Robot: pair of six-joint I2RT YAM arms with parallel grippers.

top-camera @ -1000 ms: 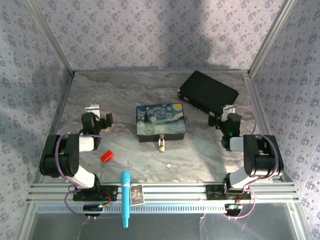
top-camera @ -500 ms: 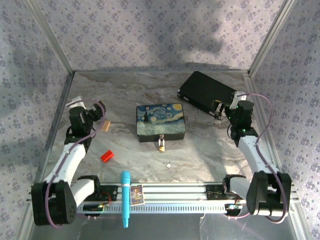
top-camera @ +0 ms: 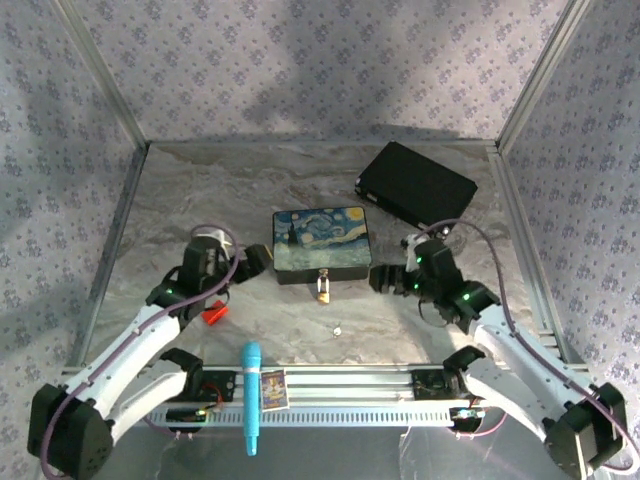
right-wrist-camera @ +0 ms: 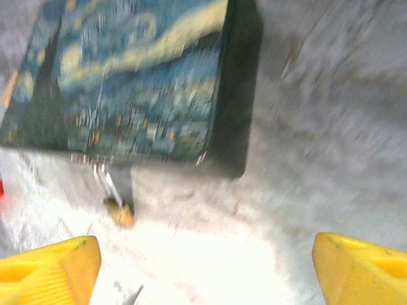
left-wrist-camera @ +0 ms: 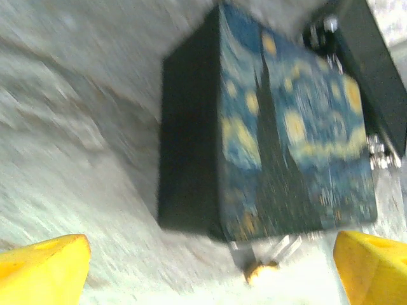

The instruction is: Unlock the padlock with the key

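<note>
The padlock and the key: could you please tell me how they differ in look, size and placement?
The padlock is brass-yellow with a silvery shackle; the key is a pale silvery speck. The padlock is larger than the key. The padlock sits against the painted box; the key lies apart on the table. Both are small and metal.

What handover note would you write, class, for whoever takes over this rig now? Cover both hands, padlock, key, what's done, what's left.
Left hand: open, empty, beside the Starry Night painted box's left side.
Right hand: open, empty, near the box's right front corner.
Small brass padlock with silvery shackle: hanging at the box's front clasp.
Tiny silvery metal key: on the marbled table, nearer the arm bases, apart from the padlock.
Done: nothing grasped yet.
Left: pick up key, steady padlock, insert, turn.
</note>
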